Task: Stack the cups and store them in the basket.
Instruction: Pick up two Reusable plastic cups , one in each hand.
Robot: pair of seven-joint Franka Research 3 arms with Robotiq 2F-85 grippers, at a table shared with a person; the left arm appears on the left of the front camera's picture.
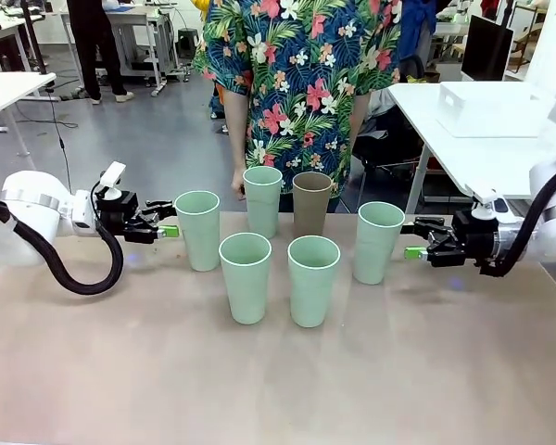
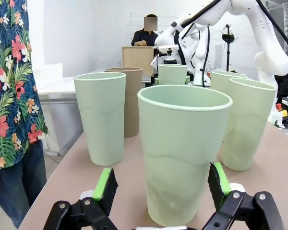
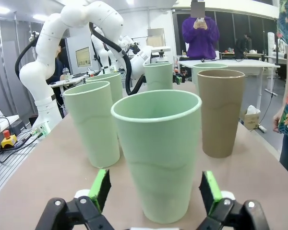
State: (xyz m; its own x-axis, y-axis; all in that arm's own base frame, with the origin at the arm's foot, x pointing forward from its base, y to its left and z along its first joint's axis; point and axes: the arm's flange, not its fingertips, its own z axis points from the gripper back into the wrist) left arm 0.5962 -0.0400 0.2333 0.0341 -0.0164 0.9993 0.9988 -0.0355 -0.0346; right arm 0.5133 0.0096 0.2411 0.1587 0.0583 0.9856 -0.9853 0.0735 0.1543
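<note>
Your left gripper (image 2: 161, 184): spread wide, holding nothing, upright mint cup (image 2: 182, 148) straight ahead, just beyond the fingertips. Right gripper (image 3: 153, 189): same, wide and empty, second mint cup (image 3: 158, 148) upright just beyond its fingertips.

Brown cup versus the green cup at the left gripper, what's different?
The brown cup is taupe; the green cup is pale mint. The brown cup stands by the person; the green cup stands at the open left gripper. Both are upright, same shape.

Front camera faces person (image 1: 296, 83) across table (image 1: 278, 389); wrist cameras low, opposed, share cups (image 1: 313, 278).
</note>
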